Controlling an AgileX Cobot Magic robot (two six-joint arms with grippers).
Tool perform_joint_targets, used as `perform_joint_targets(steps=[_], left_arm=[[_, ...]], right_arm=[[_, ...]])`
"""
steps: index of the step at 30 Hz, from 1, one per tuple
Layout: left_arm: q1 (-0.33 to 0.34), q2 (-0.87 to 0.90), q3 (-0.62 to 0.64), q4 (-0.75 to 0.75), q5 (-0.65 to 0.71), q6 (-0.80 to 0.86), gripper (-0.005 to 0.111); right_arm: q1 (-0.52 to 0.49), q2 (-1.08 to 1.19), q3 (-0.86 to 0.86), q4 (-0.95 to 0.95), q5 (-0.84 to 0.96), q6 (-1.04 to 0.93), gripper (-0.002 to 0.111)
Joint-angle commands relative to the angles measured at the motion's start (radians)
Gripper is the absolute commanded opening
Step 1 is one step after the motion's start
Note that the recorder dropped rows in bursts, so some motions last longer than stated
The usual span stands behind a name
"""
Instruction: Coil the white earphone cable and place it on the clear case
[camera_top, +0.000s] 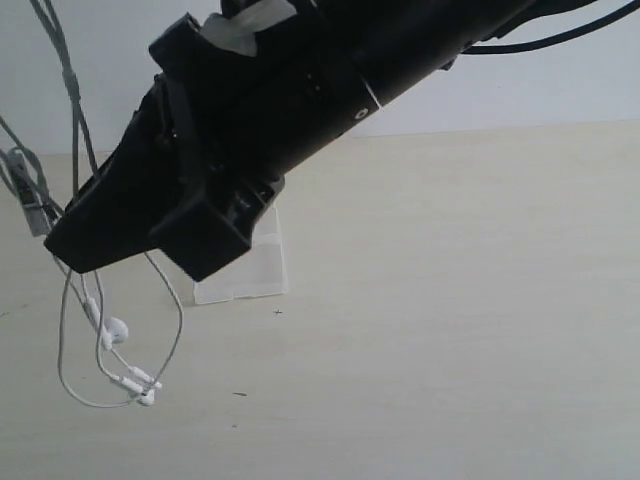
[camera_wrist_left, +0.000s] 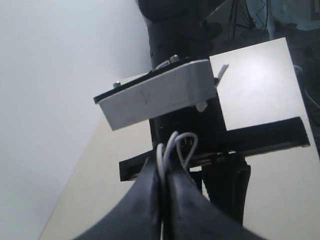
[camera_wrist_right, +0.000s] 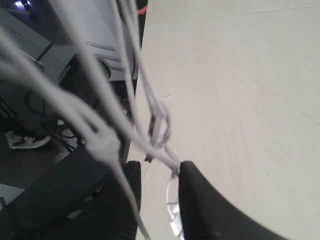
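The white earphone cable (camera_top: 112, 330) hangs at the left in several strands from above the frame. Its loops and earbuds dangle well above the table. My left gripper (camera_wrist_left: 162, 167) is shut on a bunch of cable (camera_wrist_left: 180, 142) strands that loop out past its fingertips; it is outside the exterior view. My right gripper (camera_top: 75, 258) reaches across to the left among the strands. Its jaws (camera_wrist_right: 157, 167) stand apart, with cable (camera_wrist_right: 100, 137) running between them and against one finger. The clear case (camera_top: 250, 275) lies on the table, partly hidden behind the right arm.
The right arm's black body (camera_top: 300, 90) crosses the upper exterior view from the right. The beige table (camera_top: 450, 300) runs back to a white wall. In the left wrist view the other arm's grey plate (camera_wrist_left: 160, 97) sits close beyond the fingers.
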Motion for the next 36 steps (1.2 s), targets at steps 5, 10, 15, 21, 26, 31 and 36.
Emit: perform_joint_targets(steps=[5,10,15,21,26,31,36], left_arm=[[-0.006,-0.009,-0.006,-0.034,-0.007,-0.003,0.0],[-0.006,-0.009,-0.006,-0.041,-0.009,-0.003,0.0],[-0.006,-0.009,-0.006,-0.045,-0.009,-0.003,0.0],[-0.006,-0.009,-0.006,-0.055,-0.009,-0.003,0.0],[-0.006,-0.009,-0.006,-0.055,-0.009,-0.003,0.0],[-0.006,-0.009,-0.006,-0.055,-0.009,-0.003,0.0],[-0.006,-0.009,-0.006,-0.056,-0.011,-0.003,0.0]], right_arm=[[0.035,0.0,-0.004,0.024,-0.065,-0.009,0.03],[0.077,0.0,-0.004,-0.015,-0.116,-0.009,0.03],[0.081,0.0,-0.004,-0.023,-0.123,0.004,0.03],[0.081,0.039,-0.004,-0.019,-0.112,0.043,0.042],[0.081,0.056,-0.004,-0.016,-0.114,0.043,0.041],[0.081,0.056,-0.004,-0.016,-0.12,0.043,0.023],[0.081,0.056,-0.004,0.008,-0.12,0.043,0.021]])
